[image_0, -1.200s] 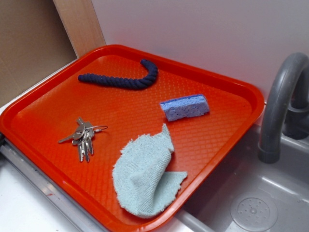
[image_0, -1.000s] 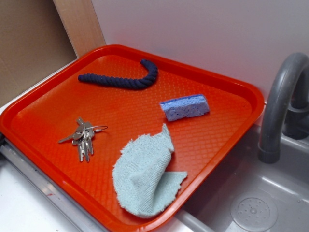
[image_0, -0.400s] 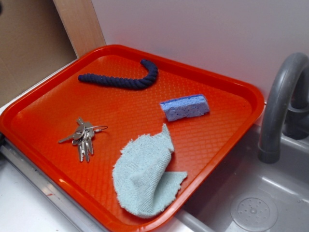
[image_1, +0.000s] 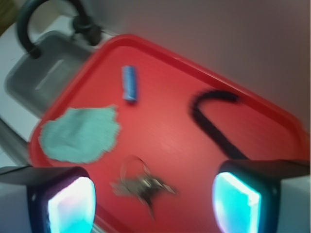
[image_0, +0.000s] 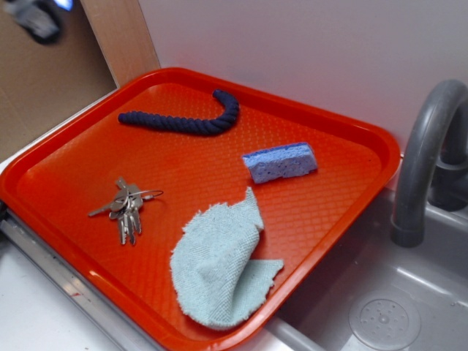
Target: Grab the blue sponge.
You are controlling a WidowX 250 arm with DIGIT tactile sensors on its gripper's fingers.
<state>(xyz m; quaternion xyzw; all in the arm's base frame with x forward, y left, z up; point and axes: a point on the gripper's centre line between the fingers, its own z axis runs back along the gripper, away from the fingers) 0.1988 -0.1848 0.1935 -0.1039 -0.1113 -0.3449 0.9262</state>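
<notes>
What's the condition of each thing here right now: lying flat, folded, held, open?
blue sponge: lying free on the tray, untouched.
rope: lying in a hook-shaped curve, free.
keys: bunched on a ring, flat on the tray.
cloth: crumpled, one corner folded over.
tray: flat beside the sink.
gripper: high above the tray, fingers spread wide, holding nothing.

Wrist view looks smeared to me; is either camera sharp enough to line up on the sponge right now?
Wrist view: motion-blurred throughout; the sponge is a soft blue streak, the keys a smudge, both finger pads glowing cyan. Exterior view: sharp and evenly lit; the sponge shows crisp edges on the tray, and only the gripper at the top-left corner is blurred. Use the exterior view.
</notes>
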